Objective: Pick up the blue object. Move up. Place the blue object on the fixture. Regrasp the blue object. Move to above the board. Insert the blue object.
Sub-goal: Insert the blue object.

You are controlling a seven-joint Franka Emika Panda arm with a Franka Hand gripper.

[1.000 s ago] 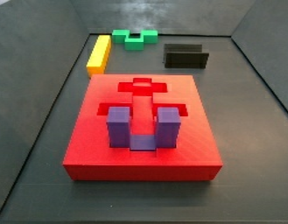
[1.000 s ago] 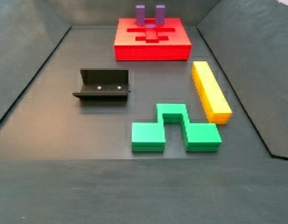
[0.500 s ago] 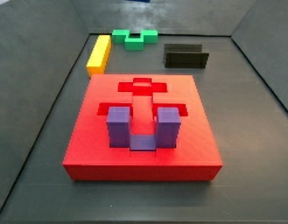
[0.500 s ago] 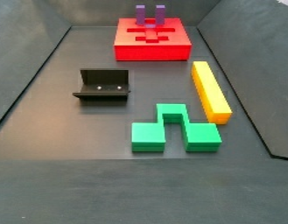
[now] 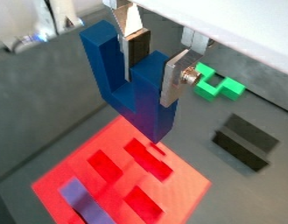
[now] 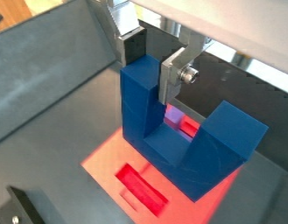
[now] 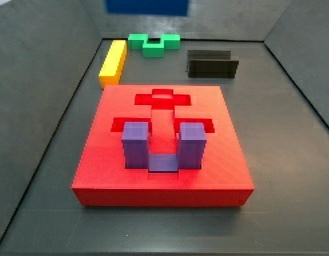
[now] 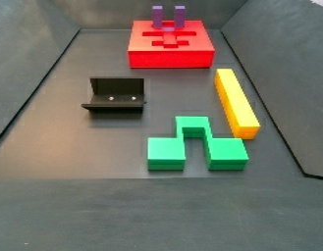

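Observation:
My gripper is shut on one prong of the dark blue U-shaped object and holds it high above the red board. Both wrist views show this; in a wrist view the blue object hangs prongs up over the board. In a side view only the blue object's lower edge shows at the top, beyond the board. The gripper is out of view in both side views. The black fixture stands empty behind the board, and it also shows in a side view.
A lighter purple U-shaped block sits in a board cutout, also seen in a side view. A yellow bar and a green block lie on the floor beyond the board. Grey walls enclose the floor.
The blue object's lower edge has come into view at the top of a side view. Nothing on the floor or board has moved.

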